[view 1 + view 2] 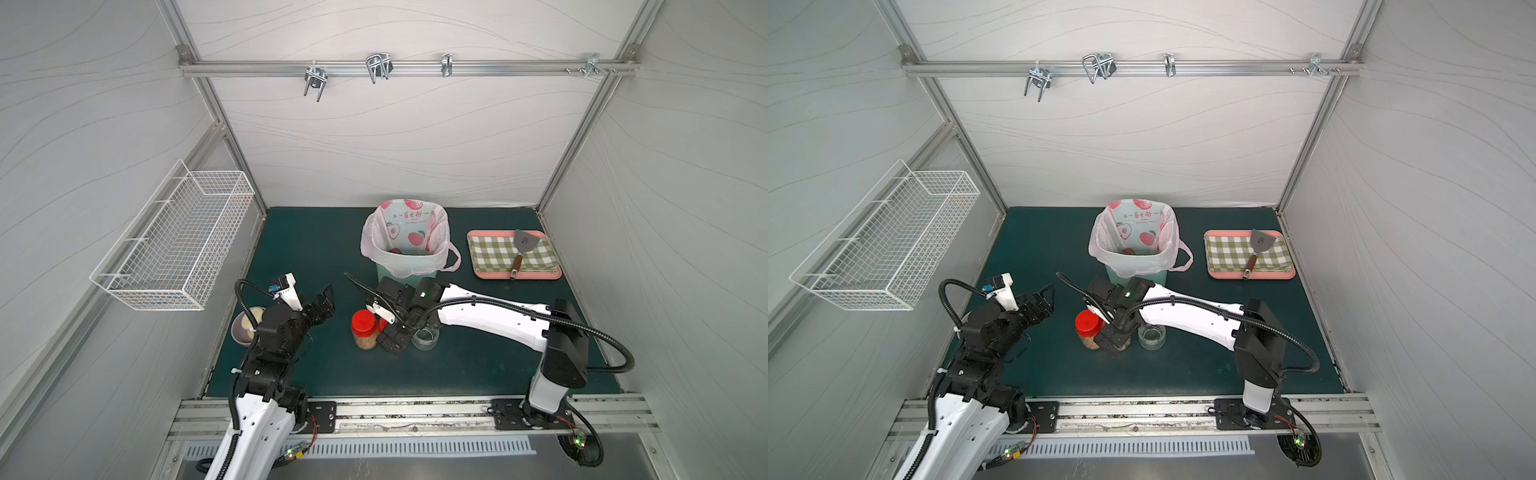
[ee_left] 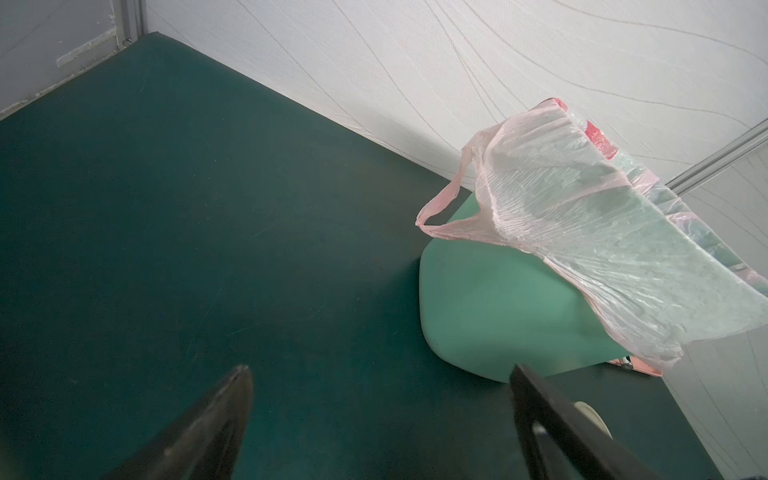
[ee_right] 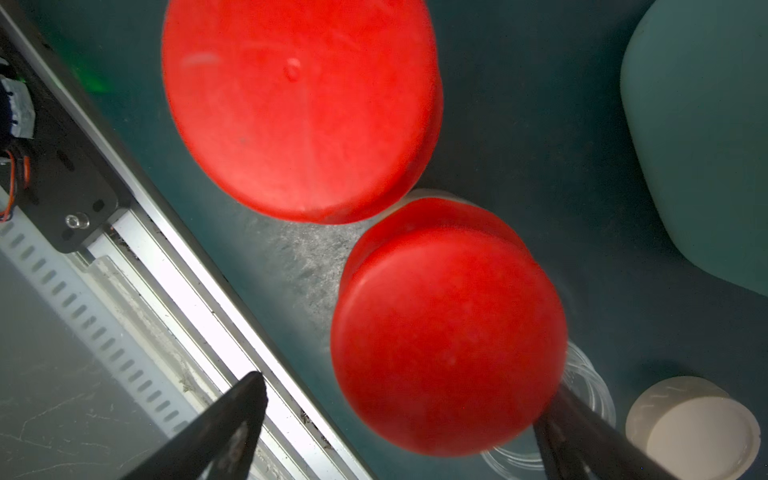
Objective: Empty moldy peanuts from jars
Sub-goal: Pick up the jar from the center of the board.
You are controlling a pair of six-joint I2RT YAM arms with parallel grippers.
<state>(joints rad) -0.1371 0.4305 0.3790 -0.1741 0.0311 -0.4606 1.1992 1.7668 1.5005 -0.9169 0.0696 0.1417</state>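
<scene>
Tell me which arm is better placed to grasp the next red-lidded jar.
Right. The right gripper hangs open directly over a red-lidded jar, straddling its lid. The left gripper, also open, faces bare mat beside the bin, well away from it.

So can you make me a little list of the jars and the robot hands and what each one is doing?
left gripper: open, empty, above the mat
right gripper: open, straddling a red lid, not squeezing it
first red-lidded jar: closed, peanuts inside
second red-lidded jar: closed, between the right gripper's jaws
clear jar: lid off, looks empty
beige lid: lying on the mat near the clear jar
bin: lined with a pink bag, behind the jars
</scene>
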